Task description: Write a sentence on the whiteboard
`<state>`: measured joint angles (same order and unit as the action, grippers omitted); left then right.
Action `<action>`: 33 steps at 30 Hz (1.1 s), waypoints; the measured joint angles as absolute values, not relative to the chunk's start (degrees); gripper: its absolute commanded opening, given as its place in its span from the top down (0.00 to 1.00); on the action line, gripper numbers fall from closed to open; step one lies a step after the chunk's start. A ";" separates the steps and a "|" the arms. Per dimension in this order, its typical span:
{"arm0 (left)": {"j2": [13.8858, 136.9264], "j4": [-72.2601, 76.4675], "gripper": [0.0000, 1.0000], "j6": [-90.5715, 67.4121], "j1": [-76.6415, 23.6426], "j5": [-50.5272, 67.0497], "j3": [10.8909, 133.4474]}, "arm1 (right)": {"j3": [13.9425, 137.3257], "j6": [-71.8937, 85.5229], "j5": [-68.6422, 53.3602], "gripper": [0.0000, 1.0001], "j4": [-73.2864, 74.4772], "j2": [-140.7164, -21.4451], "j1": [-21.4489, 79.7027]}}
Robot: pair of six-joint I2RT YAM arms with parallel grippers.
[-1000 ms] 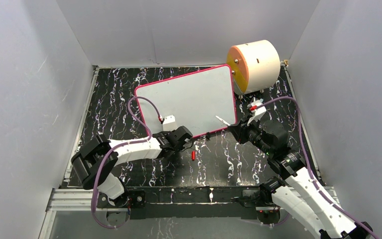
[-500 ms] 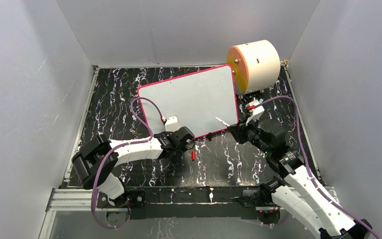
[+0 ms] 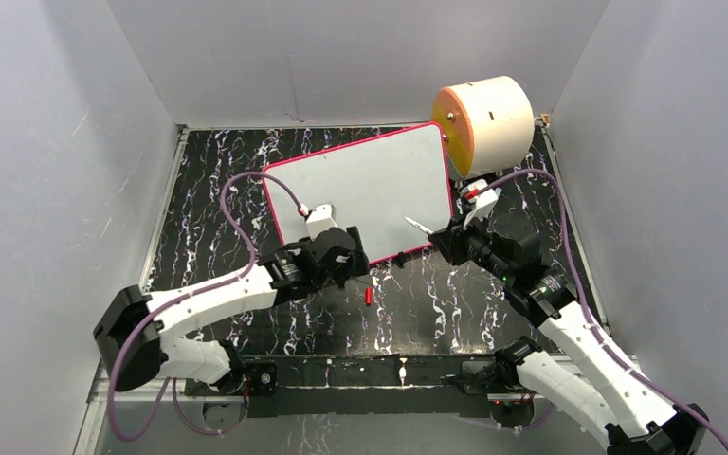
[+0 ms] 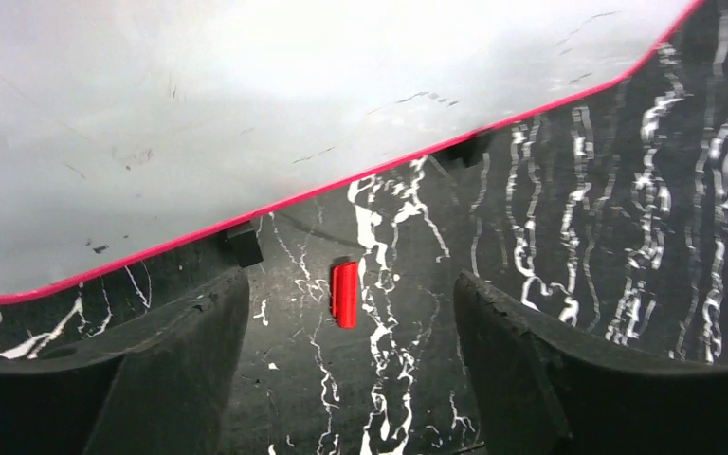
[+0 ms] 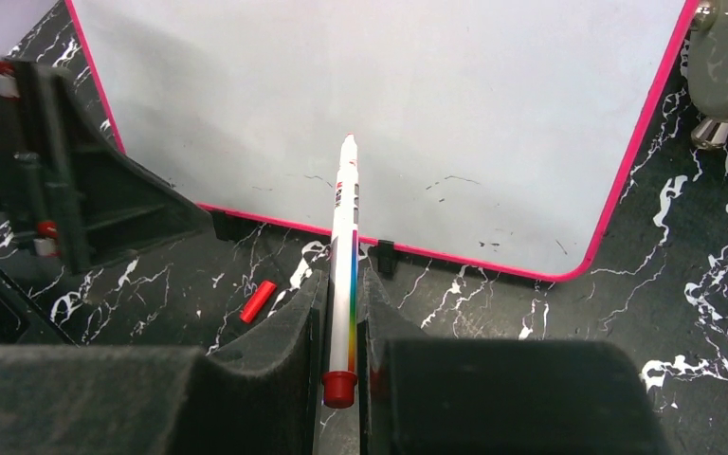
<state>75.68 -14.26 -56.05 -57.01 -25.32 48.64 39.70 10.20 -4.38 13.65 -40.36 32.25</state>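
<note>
Left gripper (image 4: 351, 284): jaws released and spread wide, nothing between them. It hangs over the black white-veined marble-pattern tabletop (image 3: 199, 204) at the board's near edge. A small red plastic pen cap (image 4: 344, 294) lies loose on the table below the gap, just short of the frame.

Right gripper (image 5: 344, 284): jaws clenched on a slim white marker pen with a rainbow stripe and a red butt end (image 5: 346, 209). There is red print near the nib, too small for me to read. The pen's long axis runs straight out from the fingers, up and to the left in the top view. Its nib sits over the near-right part of the board. I cannot tell whether the nib touches the surface.

The large flat glossy white whiteboard with rounded corners and a thin pink-red frame (image 3: 365, 185) lies in the middle of the table, face up. Its long axis runs left to right, with the right end swung farther away. The only marks I can make out on it are faint dark scuffs near the near edge. Two small black feet show under that edge.

Room: open tabletop to the left of the board and in the strip in front of it. On the right, the cream cylinder with an orange face (image 3: 488, 118) stands just beside the board's far-right corner. Grey walls (image 3: 57, 142) close in the left, right and back.
</note>
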 measured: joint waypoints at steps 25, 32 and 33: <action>64.42 -22.74 0.11 -22.90 -31.88 -16.23 71.35 | 57.82 12.27 0.05 1.00 20.36 -54.59 39.03; 63.64 -23.18 0.10 -20.05 -23.00 -8.19 72.05 | 64.38 11.77 10.02 1.00 23.68 -61.98 49.63; 63.26 -23.00 0.10 -19.90 -21.47 -6.81 72.05 | 65.63 11.57 12.05 1.00 24.18 -63.31 51.46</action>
<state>63.26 -23.00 -19.90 -21.47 -6.81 72.05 65.63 11.57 12.05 24.18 -63.31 51.46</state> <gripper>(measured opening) 0.895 0.208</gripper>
